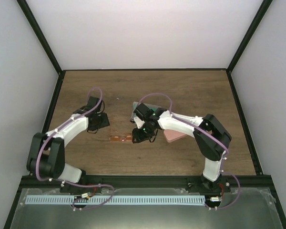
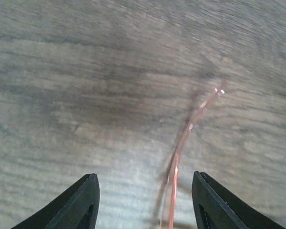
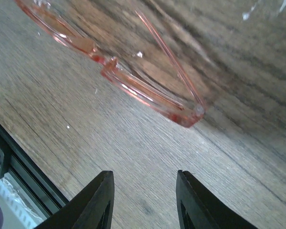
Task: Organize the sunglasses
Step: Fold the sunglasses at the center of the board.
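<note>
Left hand (image 2: 143, 174): open, gripping nothing; one thin temple arm of the translucent pink-framed sunglasses (image 2: 175, 164) lies between its jaws on the wooden worktop (image 2: 86, 95).
Right hand (image 3: 144, 172): open, empty; translucent pink-framed sunglasses (image 3: 138, 90) just ahead at 12 o'clock.

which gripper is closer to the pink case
Right. In the top view the right gripper sits just to the left of the pink case, with its arm partly covering the case. The left gripper is much further off to the left.
</note>
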`<act>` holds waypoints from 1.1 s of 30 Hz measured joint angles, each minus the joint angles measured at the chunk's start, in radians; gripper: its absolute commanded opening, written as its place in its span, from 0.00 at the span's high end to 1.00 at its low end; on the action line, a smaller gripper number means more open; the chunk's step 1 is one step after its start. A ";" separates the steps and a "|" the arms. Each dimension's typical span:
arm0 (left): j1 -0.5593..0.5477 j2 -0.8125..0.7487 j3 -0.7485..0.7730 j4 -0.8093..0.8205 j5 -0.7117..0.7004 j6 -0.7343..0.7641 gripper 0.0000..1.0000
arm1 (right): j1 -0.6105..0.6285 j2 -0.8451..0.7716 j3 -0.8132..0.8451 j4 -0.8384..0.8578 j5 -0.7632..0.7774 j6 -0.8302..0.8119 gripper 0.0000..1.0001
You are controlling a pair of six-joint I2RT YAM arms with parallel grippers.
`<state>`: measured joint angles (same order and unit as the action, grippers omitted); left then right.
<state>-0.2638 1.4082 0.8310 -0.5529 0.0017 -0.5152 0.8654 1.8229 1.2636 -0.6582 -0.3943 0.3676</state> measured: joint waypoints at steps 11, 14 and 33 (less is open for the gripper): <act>0.008 0.269 0.111 0.048 -0.064 0.048 0.46 | 0.002 0.044 -0.022 0.018 -0.033 -0.022 0.67; 0.008 0.338 0.168 0.058 -0.064 0.061 0.46 | 0.004 0.070 -0.010 0.016 -0.051 -0.032 0.67; -0.048 0.460 0.304 0.087 -0.058 0.116 0.45 | 0.042 0.216 0.120 0.037 -0.077 -0.022 0.77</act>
<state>-0.3119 1.8687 1.1355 -0.4660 -0.0563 -0.3996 0.9070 2.0392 1.3838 -0.6209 -0.4713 0.3458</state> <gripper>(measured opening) 0.548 0.228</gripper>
